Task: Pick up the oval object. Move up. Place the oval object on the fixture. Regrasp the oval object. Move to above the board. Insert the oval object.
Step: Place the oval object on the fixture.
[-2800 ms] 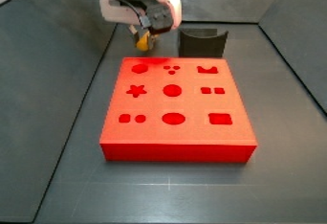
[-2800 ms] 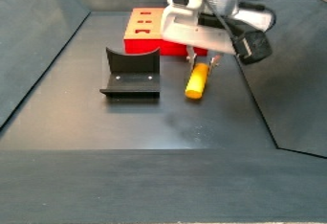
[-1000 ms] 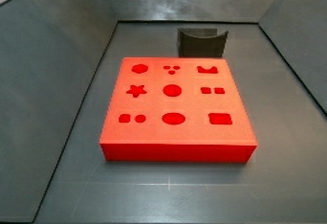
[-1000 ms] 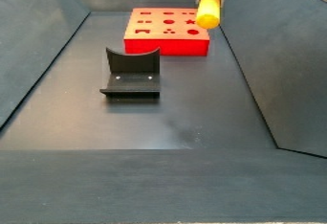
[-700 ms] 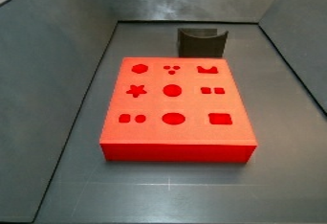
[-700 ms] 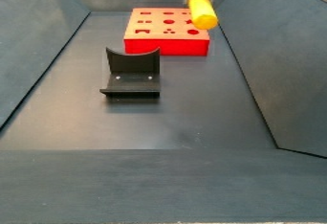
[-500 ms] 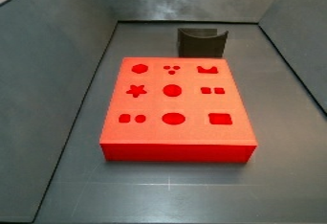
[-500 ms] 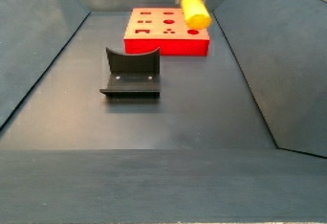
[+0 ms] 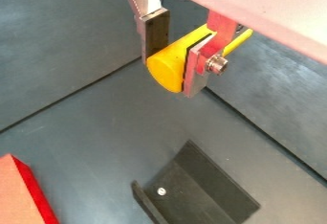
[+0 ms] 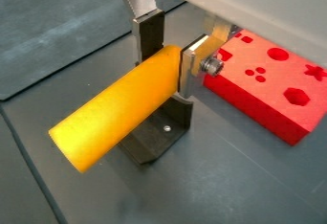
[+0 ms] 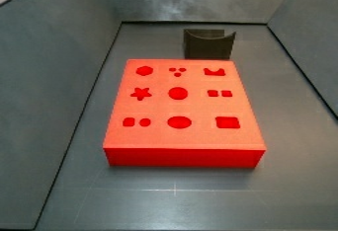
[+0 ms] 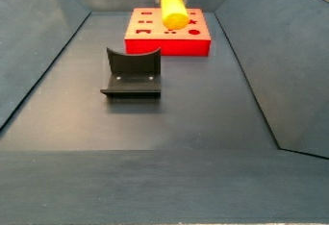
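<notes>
The end effector [image 10: 170, 59] rides high above the fixture [image 10: 156, 140], its two flat silver fingers [image 10: 149, 34] pinching the oval object [image 10: 118, 121] near one end, so that most of the yellow-orange peg sticks out to one side rather than hanging down; in a wrist view the peg's rounded oval face [image 9: 166, 65] shows between the dark pads, clamped across its narrower width, which I take to be a firm hold for carrying but a poor one for pushing the peg into a hole; that, as I judge it, is why the fixture stands there at all, since its U-shaped notch can cradle the peg while the fingers let go and take it again in line with its length. In a side view the oval object [image 12: 171, 6] hangs at the upper edge of the picture, beyond the fixture [image 12: 131, 73] and over the board [image 12: 168, 34], with little of the end effector itself in sight; in another side view the board [image 11: 181, 110] and the fixture [image 11: 209, 43] lie alone on the dark floor, the fixture just behind the board's far edge. The peg is lifted well clear, so lowering it into the notch looks to come next; a sideways peg could roll or tip there if released off-centre.
</notes>
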